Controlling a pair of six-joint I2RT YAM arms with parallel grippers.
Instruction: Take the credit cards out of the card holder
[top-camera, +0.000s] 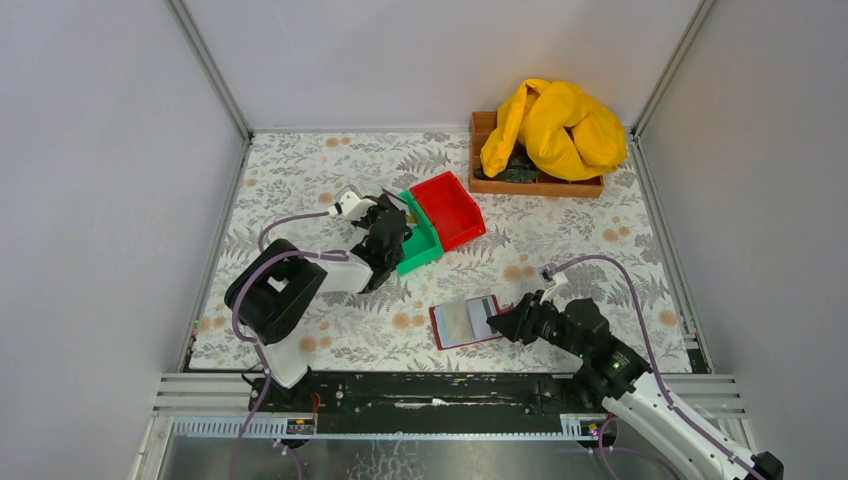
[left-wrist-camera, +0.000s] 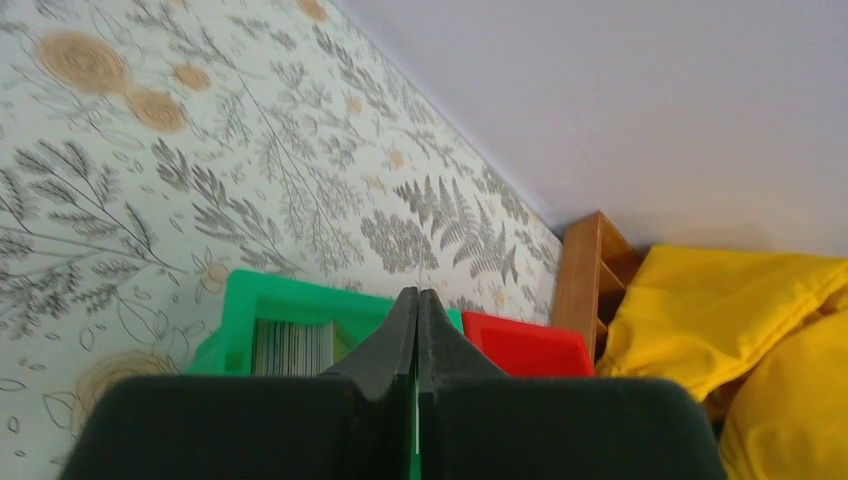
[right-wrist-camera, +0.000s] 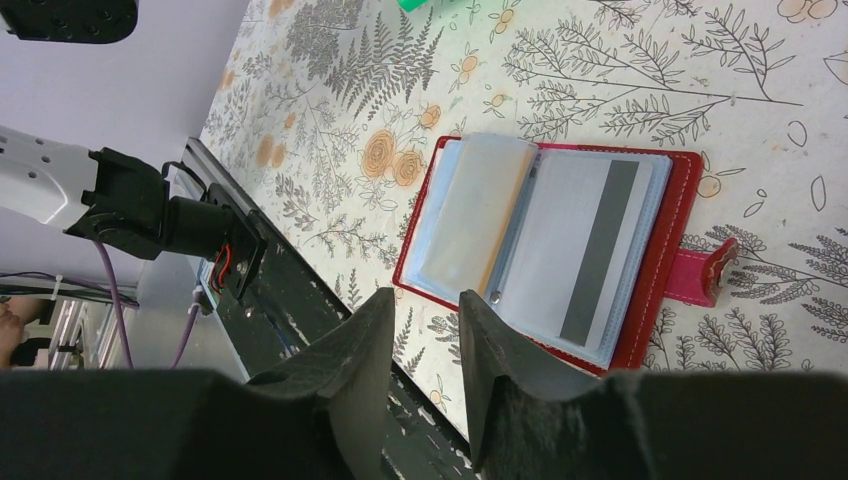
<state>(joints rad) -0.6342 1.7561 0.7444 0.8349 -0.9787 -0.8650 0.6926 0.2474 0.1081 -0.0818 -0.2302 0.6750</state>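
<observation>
At far left: left gripper (top-camera: 393, 228), jaws pressed together, holding a card, beside green bin (top-camera: 424, 248). Centre: card holder (top-camera: 466, 322), lying open, credit cards (right-wrist-camera: 590, 250) sleeved inside. Right: right gripper (top-camera: 498, 322), jaws narrowly parted, at holder's edge. Step judged: one card extracted; next, release it into green bin.

One flat, dark red card holder (top-camera: 465, 322) lies open. Inside it show two thin cards: one tan card (right-wrist-camera: 475, 210) and one white-grey card with a dark stripe (right-wrist-camera: 590, 250). Beyond the holder are two plastic bins, one green bin (top-camera: 428, 248) and one red bin (top-camera: 448, 208), plus one brown wooden tray (top-camera: 535, 187) and one crumpled yellow cloth (top-camera: 555, 125).
</observation>
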